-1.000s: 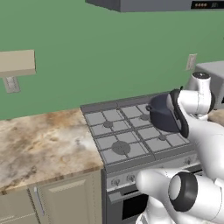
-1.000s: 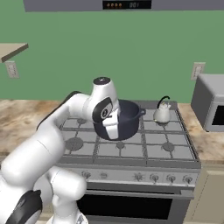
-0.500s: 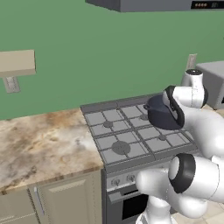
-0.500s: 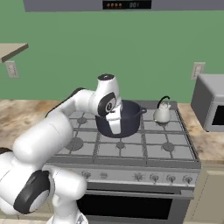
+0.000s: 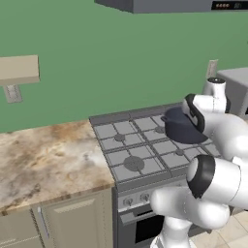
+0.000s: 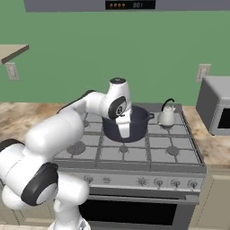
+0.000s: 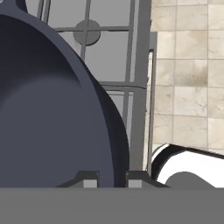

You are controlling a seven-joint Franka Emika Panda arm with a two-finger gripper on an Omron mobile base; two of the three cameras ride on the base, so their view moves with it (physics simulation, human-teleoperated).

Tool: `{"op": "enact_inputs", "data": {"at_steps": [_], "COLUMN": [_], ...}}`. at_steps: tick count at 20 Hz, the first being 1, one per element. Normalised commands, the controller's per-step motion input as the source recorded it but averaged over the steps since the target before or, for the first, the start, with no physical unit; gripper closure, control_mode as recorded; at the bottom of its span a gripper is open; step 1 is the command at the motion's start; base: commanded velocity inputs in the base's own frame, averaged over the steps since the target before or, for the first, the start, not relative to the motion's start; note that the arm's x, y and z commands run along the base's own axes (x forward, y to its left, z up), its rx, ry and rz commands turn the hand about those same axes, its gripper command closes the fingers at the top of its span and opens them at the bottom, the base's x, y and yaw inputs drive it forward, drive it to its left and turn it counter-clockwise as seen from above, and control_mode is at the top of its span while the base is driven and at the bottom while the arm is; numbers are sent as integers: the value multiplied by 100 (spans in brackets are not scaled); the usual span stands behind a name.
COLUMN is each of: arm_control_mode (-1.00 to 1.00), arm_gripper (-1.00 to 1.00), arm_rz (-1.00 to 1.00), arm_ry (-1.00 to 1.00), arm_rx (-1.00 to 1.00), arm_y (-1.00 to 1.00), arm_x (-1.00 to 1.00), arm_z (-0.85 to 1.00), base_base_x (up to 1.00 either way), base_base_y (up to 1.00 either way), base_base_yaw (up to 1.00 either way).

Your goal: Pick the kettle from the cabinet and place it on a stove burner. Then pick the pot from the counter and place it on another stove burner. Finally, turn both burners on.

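The dark navy pot (image 6: 137,119) hangs low over the middle of the grey range (image 6: 148,155), around the back centre burner; I cannot tell whether it touches the grate. My gripper (image 6: 123,131) is shut on its near rim. In the hand view the pot wall (image 7: 52,109) runs down between my fingertips (image 7: 89,180), and a burner cap (image 7: 86,32) shows beyond. The small silver kettle (image 6: 166,116) stands upright on the back right burner, just right of the pot and apart from it. In the left base view the pot (image 5: 180,127) sits beside my hand.
The marbled counter (image 5: 43,160) runs left of the range. A beige shelf board (image 5: 18,69) hangs on the green wall at the left. A grey microwave (image 6: 215,104) stands right of the range. The range hood (image 6: 130,4) hangs overhead. Knobs line the range front (image 6: 157,182).
The pot has shifted slightly to the right and sits more level. My elbow has swung out and higher. The grip holds as before.
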Motion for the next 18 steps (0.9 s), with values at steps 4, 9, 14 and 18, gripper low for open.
{"op": "enact_inputs", "data": {"at_steps": [4, 9, 14, 18], "arm_control_mode": [-100, -100, -100, -100], "arm_gripper": [100, 100, 100, 100], "arm_rz": [0, 0, 0, 0], "arm_ry": [-1, -5, -2, 0], "arm_rx": [2, 1, 2, 1], "arm_y": [-5, -2, 0, -1], "arm_x": [2, 0, 8, 21], "arm_z": [-20, -22, -5, 0], "base_base_x": [0, 0, 0, 0], "base_base_y": [0, 0, 0, 0], "base_base_yaw": [0, 0, 0, 0]}}
